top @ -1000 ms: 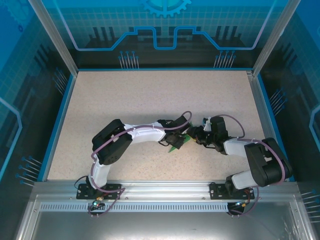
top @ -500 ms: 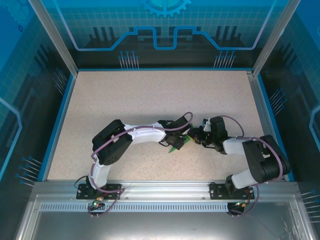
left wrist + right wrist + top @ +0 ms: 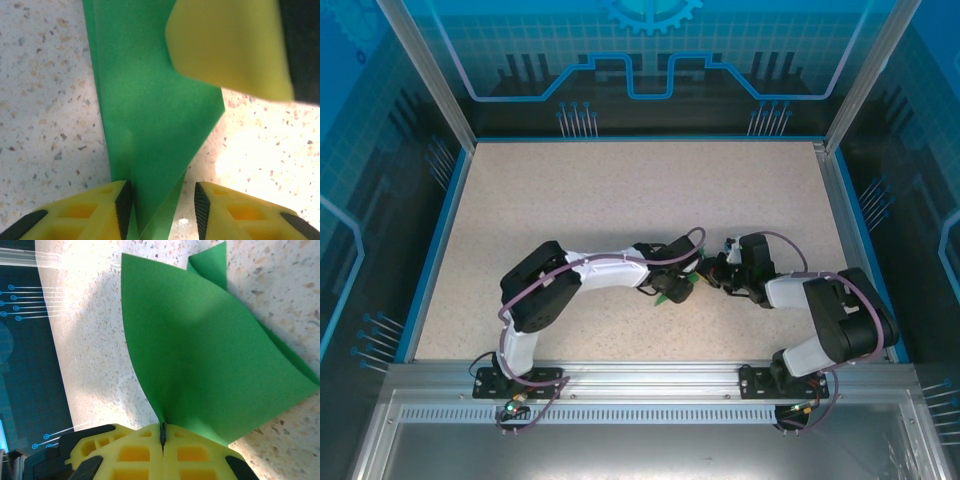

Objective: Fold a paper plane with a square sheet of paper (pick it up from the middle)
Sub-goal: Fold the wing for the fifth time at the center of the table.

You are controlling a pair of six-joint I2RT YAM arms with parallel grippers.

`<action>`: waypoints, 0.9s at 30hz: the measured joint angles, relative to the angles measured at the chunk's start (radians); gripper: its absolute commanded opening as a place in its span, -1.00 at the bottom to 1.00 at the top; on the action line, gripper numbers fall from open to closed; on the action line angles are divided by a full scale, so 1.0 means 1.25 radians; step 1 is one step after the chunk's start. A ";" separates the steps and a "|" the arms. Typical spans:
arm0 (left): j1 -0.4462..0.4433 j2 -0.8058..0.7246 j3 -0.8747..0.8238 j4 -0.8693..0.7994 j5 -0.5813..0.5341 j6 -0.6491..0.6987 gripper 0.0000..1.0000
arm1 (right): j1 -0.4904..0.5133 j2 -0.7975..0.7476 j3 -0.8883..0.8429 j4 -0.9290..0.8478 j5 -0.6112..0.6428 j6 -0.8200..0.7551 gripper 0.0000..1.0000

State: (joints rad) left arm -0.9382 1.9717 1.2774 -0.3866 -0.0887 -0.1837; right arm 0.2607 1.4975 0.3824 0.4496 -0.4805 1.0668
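Right gripper [image 3: 162, 432] has its jaws pressed together on a pinched-up fold of the sheet of paper [image 3: 200, 365]. From the right wrist I see the green fanning away from the pads, bowed, with one flap tip poking out behind. Left gripper [image 3: 161, 207] has its jaws apart, with a narrow tail of the same sheet running between them. It lies against one pad [image 3: 124, 205] and clear of the other, so no grip on that side. Further out in the left wrist view, a yellow finger [image 3: 230, 45], the other gripper's I reckon, sits over the sheet.

From the top camera both grippers meet nose to nose just right of centre on the table [image 3: 620, 190], near half, with the green showing under them.

Handling, my read: near weightless and floppy; takes a crease but bows across any free span. Slick against the pads. Likely tears or crumples if the arms pull apart. I'd hold it on a folded, multi-layer edge close to the crease, not on a single-layer corner.
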 measured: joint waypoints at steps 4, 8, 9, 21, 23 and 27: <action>0.000 -0.031 -0.026 -0.013 0.010 0.002 -0.09 | 0.000 0.018 0.007 -0.005 0.001 -0.009 -1.00; 0.001 -0.059 -0.037 -0.033 0.022 0.002 -0.08 | -0.001 0.033 0.017 -0.006 0.001 -0.016 -1.00; 0.002 -0.064 -0.041 -0.034 0.024 0.002 -0.08 | -0.002 0.035 0.018 -0.006 0.000 -0.016 -1.00; 0.042 -0.122 -0.119 -0.042 0.072 0.000 -0.15 | -0.005 0.052 0.028 -0.012 0.001 -0.030 -1.00; 0.044 -0.127 -0.126 -0.042 0.075 0.000 -0.18 | -0.005 0.054 0.028 -0.012 0.001 -0.031 -1.00; 0.049 -0.129 -0.152 -0.042 0.075 0.000 -0.28 | -0.005 0.056 0.029 -0.016 0.001 -0.034 -1.00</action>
State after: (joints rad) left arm -0.8764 1.8107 1.0874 -0.4389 0.0048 -0.1837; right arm 0.2543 1.5673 0.4187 0.4290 -0.4797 1.0241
